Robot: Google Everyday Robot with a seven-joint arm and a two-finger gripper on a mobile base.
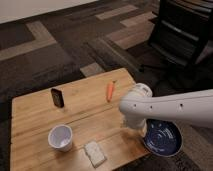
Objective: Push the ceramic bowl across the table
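Your gripper (134, 126) sits at the ceramic bowl's (163, 137) nine o'clock rim on the desk (35, 112), placed for pushing; I cannot tell the jaws' state.

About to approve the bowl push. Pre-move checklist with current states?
1. Bowl on the table: not ok, it hangs over the right front corner.
2. Gripper at the bowl: ok, it is in view below the arm, which reaches in from the right next to the bowl's left rim.
3. Path leftward: not ok, the white cup and sponge sit in the front half.
4. Carrot out of the way: ok, near the far edge.
5. Dark upright object out of the way: ok, far left.
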